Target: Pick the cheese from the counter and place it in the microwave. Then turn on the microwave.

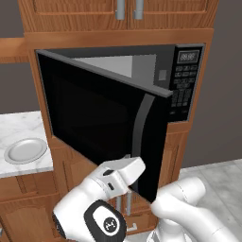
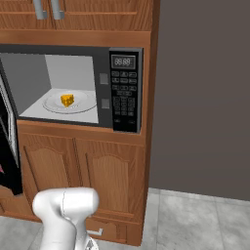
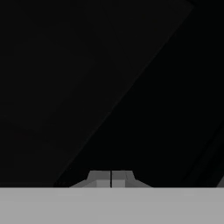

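Note:
The cheese (image 2: 67, 100), a small orange-yellow wedge, lies on a white plate (image 2: 83, 105) inside the microwave (image 2: 78, 58). Its black door (image 1: 94, 123) stands partly open, swung out to the left, with the curved handle (image 1: 142, 127) near its free edge. My gripper (image 1: 126, 157) is shut and empty, low against the door's outer face beside the handle. In the hand view the fingertips (image 3: 111, 179) are pressed together right in front of the dark glass (image 3: 109, 87). The counter (image 1: 19, 125) is at the left.
A round grey plate (image 1: 25, 150) rests on the marble counter. The button panel and display (image 2: 123, 93) sit on the microwave's right side. Wooden cabinets (image 2: 97, 176) run below and above. A grey wall (image 2: 205, 97) and tiled floor lie to the right.

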Tool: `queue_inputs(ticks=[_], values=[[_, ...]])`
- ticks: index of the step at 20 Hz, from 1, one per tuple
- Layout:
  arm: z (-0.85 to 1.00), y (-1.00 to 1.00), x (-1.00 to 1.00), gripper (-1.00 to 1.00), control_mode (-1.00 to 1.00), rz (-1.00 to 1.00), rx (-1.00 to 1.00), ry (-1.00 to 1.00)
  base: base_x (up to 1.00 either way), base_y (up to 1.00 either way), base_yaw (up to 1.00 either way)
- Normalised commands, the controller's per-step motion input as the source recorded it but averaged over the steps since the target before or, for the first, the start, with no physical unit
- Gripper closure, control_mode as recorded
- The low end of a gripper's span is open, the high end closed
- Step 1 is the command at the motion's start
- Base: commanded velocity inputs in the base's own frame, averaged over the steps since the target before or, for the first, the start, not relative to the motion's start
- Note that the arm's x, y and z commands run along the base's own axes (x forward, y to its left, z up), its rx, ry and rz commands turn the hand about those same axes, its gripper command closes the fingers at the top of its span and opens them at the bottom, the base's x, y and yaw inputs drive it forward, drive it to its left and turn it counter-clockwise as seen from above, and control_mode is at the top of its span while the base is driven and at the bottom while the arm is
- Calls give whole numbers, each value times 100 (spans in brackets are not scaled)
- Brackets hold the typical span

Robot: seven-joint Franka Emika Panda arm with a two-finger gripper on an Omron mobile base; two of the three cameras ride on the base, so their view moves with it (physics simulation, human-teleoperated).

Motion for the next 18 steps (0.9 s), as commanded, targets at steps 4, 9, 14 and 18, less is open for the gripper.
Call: queue_inputs(ticks=[4,9,14,18], values=[[6,-27,15,100,-100,2,2,0,0,0,0],[4,-29,21,100,-100,3,2,0,0,0,0],[6,-26,21,100,-100,4,1,0,0,0,0],[9,-23,21,100,-100,4,2,0,0,0,0]])
